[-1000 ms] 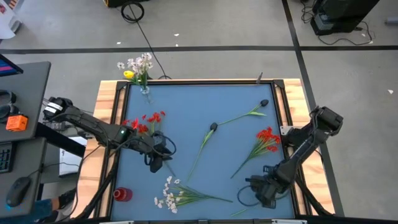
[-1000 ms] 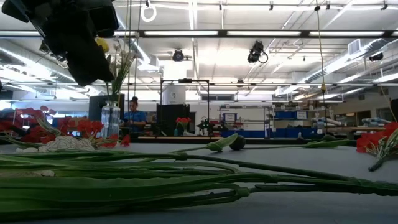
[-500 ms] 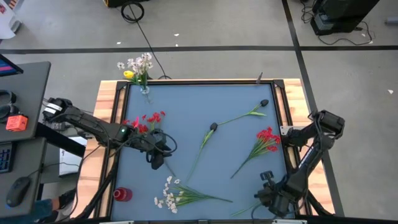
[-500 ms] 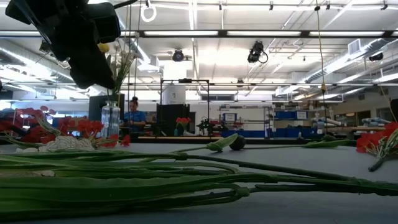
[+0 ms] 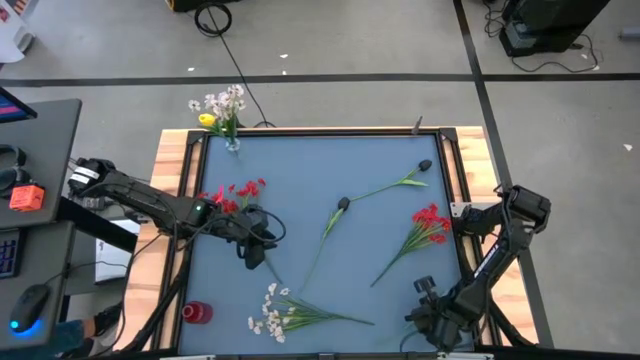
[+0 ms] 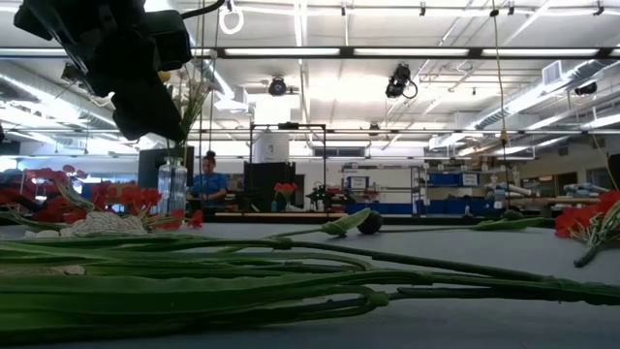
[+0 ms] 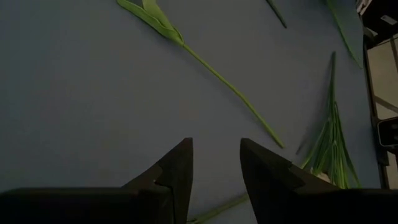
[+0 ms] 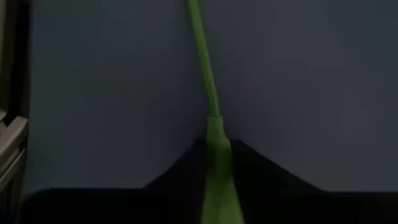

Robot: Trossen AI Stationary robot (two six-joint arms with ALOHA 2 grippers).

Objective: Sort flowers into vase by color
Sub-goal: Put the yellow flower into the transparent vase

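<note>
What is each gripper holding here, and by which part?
The right gripper is shut on a green stem, near its thicker end. The left gripper holds nothing.

The left hand [image 7: 214, 163] hovered with fingers parted and empty over the blue worktop [image 7: 81, 99]; a green stem [image 7: 227, 87] lay just ahead.

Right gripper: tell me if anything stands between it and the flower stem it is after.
Nothing does. In the right wrist view the right gripper has its fingers closed on the green stem itself, at the table's near right corner. The left gripper hangs open over bare mat, far off.
</note>
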